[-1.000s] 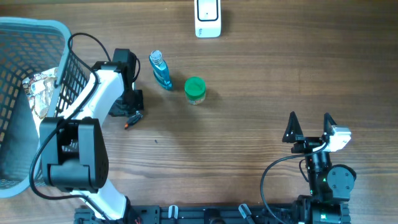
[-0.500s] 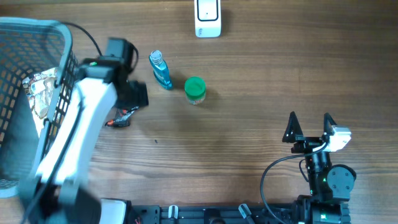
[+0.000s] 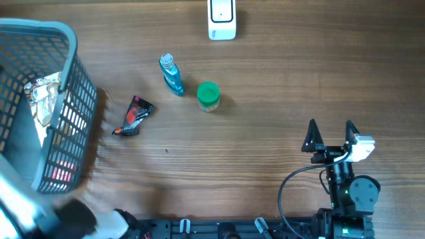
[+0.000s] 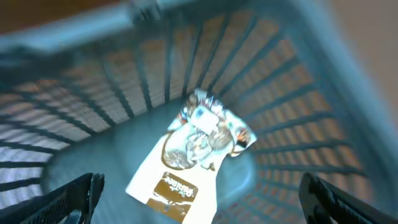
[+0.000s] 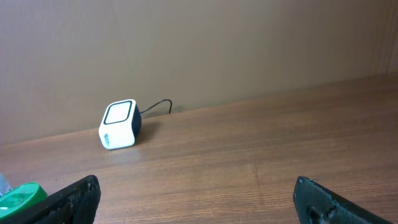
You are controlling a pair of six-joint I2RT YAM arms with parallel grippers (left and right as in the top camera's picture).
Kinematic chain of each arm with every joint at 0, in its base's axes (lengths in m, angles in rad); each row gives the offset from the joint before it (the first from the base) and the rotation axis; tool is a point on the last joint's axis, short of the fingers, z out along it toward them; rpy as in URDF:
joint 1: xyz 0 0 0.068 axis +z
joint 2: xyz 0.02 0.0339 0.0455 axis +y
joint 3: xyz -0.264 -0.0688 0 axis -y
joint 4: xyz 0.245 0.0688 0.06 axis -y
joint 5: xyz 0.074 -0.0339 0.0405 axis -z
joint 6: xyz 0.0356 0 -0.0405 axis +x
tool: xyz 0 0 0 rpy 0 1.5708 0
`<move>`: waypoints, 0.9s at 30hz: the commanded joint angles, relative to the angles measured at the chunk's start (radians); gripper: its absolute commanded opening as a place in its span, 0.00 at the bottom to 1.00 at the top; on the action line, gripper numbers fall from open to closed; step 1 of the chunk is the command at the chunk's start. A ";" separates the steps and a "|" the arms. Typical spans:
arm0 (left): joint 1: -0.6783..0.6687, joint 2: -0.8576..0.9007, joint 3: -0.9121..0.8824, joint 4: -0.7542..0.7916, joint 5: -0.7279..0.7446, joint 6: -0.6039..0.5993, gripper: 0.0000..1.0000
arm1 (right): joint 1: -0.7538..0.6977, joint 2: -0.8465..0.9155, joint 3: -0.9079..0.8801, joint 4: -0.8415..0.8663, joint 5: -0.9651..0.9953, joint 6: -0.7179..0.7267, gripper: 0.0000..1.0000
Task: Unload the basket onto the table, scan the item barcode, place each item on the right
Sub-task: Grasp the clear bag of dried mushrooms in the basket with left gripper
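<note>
Overhead showed you a small crumpled red-and-black sachet lying on the brown wooden desk, just right of the grey-blue plastic mesh basket, with nothing gripping it. The white boxy barcode scanner sat at the far edge, well apart from the sachet. A clear bottle of blue liquid and a small green-lidded jar stood near each other, not touching, on the scanner side of the sachet.

Your left pincer was spread wide and empty in the left wrist view. It looked down into the basket at a silvery foil packet with a brown label, and the view was blurred. Your left arm was only a smear at the bottom-left corner in overhead.

Your right pincer was also spread wide and empty, over the near-right part of the desk, well apart from every item. Its wrist view faced the scanner.
</note>
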 commanded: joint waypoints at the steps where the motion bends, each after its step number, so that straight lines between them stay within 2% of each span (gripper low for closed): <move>1: -0.022 0.204 -0.008 0.021 0.055 0.038 1.00 | 0.002 -0.006 -0.001 0.003 -0.012 -0.005 1.00; 4: -0.074 0.374 -0.008 0.001 0.055 0.144 1.00 | 0.002 -0.006 -0.001 0.003 -0.012 -0.005 1.00; 7: -0.120 0.500 -0.014 -0.004 0.055 0.177 1.00 | 0.002 -0.006 -0.001 0.003 -0.012 -0.005 1.00; 9: -0.150 0.543 -0.024 -0.006 0.001 0.177 1.00 | 0.002 -0.006 -0.001 0.003 -0.012 -0.005 1.00; 11: -0.162 0.553 -0.048 -0.008 -0.090 0.187 1.00 | 0.002 -0.006 -0.001 0.003 -0.012 -0.005 1.00; 13: -0.163 0.553 -0.089 -0.009 -0.096 0.247 1.00 | 0.002 -0.006 -0.001 0.003 -0.013 -0.005 1.00; 20: -0.161 0.553 -0.256 0.065 -0.100 0.276 1.00 | 0.002 -0.006 -0.001 0.003 -0.013 -0.005 1.00; 24: -0.161 0.553 -0.269 0.064 -0.106 0.280 1.00 | 0.002 -0.006 -0.001 0.003 -0.012 -0.005 1.00; 27: -0.160 0.553 -0.269 0.055 -0.107 0.282 0.55 | 0.002 -0.006 -0.001 0.003 -0.013 -0.005 1.00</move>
